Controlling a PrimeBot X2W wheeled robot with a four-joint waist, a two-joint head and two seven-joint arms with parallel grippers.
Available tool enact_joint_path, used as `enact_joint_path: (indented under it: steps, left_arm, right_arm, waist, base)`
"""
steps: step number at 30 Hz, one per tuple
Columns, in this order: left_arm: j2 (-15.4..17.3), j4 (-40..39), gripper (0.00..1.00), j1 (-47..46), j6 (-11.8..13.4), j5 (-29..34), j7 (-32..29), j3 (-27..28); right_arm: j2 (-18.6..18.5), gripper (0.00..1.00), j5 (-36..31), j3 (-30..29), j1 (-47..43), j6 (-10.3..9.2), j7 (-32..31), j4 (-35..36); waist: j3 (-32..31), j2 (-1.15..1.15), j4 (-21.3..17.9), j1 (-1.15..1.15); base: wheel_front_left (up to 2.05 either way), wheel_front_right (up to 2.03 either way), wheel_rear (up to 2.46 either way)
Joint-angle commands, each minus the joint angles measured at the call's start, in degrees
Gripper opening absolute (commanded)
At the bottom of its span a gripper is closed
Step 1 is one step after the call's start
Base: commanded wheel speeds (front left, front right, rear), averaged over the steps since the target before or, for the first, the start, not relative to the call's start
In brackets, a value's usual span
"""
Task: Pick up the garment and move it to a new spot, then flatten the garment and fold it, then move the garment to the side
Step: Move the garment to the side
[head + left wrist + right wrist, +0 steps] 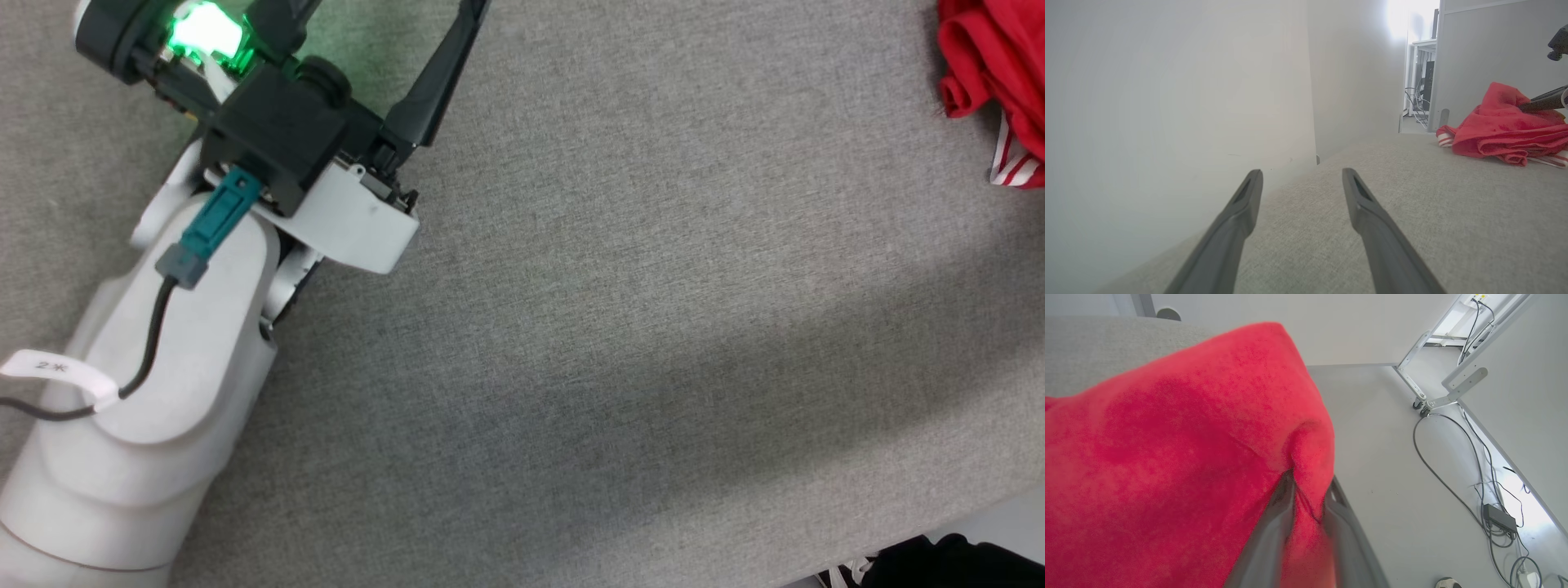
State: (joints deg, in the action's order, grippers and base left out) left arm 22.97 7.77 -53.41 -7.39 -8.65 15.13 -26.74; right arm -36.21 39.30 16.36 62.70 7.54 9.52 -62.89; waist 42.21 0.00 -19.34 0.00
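Note:
The garment (996, 65) is a bright red bunched heap at the far right of the grey table (653, 327), with a striped trim hanging at its edge. In the right wrist view my right gripper (1308, 482) is shut on a fold of the garment (1188, 457), the red cloth pinched between the two fingers. My left gripper (1300, 173) stands open and empty over bare table, far to the left of the garment (1498, 130). One of its dark fingers (437, 82) shows at the upper left of the head view. A dark finger of the right gripper (1543, 102) reaches into the heap.
The table's front edge (939, 523) runs across the lower right, with a dark shoe (849, 576) on the floor beyond it. A white partition (1167, 102) stands close along the table's left side. Cables (1453, 473) and a frame on wheels lie on the floor past the garment.

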Motion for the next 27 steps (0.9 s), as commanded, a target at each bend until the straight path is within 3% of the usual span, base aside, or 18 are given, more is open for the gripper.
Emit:
enact_joint_path:
  steps: [1, 10, 20, 27]
  left_arm:
    - [0.08, 0.81, 1.0, 1.44, -0.09, -0.24, -0.03, 0.06]
    - [-2.24, 0.63, 1.0, 5.61, 0.97, -1.65, -0.03, 2.18]
    - [-6.85, 2.25, 1.0, 20.24, 1.94, -3.54, -0.03, 8.48]
    - [-11.62, 3.35, 1.0, 30.84, 1.3, -3.49, -0.03, 14.28]
  right_arm:
    - [-0.2, 1.0, 0.09, 0.53, 0.77, -0.12, 1.0, -0.96]
    - [-1.43, 1.0, -0.77, 5.95, 0.16, -0.12, 3.62, -2.83]
    - [-0.13, 1.0, -2.44, 13.36, -5.9, -0.12, 5.56, 4.29]
    - [0.05, 1.0, -4.2, 8.3, -13.4, -0.12, 5.66, 13.89]
  waist:
    - [-0.44, 0.0, 0.14, 0.0]
    - [-5.86, 0.0, 2.05, 0.0]
    - [-15.75, 0.0, 7.89, 0.0]
    - [-22.41, 0.0, 13.51, 0.0]
  base:
    - [0.0, 0.0, 0.0]
    - [0.0, 0.0, 0.0]
    - [0.0, 0.0, 0.0]
    - [0.0, 0.0, 0.0]
